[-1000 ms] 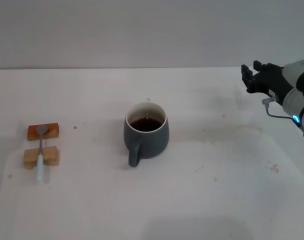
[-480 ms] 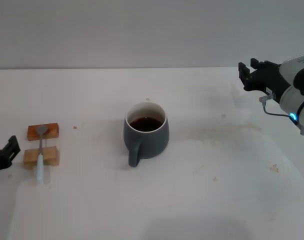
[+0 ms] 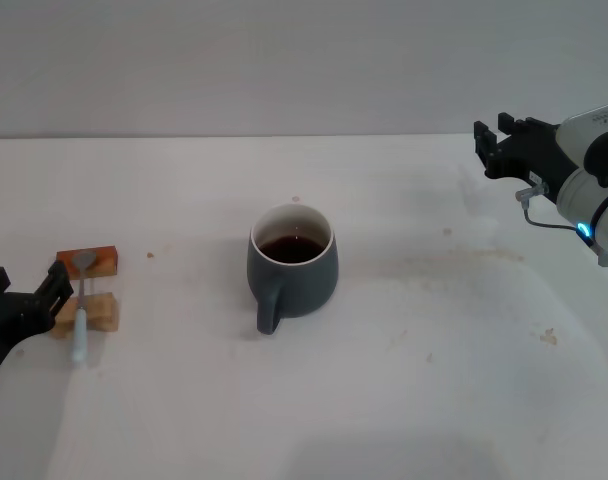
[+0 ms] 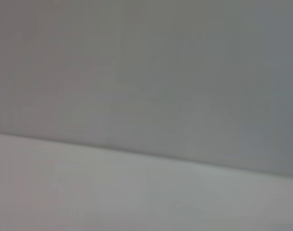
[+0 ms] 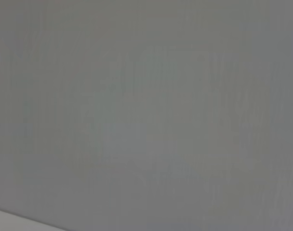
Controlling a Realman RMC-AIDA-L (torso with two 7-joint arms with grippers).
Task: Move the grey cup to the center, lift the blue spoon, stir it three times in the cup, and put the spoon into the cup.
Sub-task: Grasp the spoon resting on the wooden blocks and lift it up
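Left gripper (image 3: 26, 283) fingers spread, just beside blue spoon (image 3: 80, 312).

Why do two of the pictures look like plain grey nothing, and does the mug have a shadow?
Left wrist view: only a blank wall above a strip of the white table, nothing sharp to see. Right wrist view: nearly all blank wall. Head view: soft, even light, so the grey cup casts only a faint shadow at its base; no glare.

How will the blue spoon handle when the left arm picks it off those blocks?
The blue spoon is thin and bridges two wooden blocks, so it probably lifts light and stiff. Its narrow handle could twist or slip. The left gripper sits beside it, jaws open; a nudge might knock it off.
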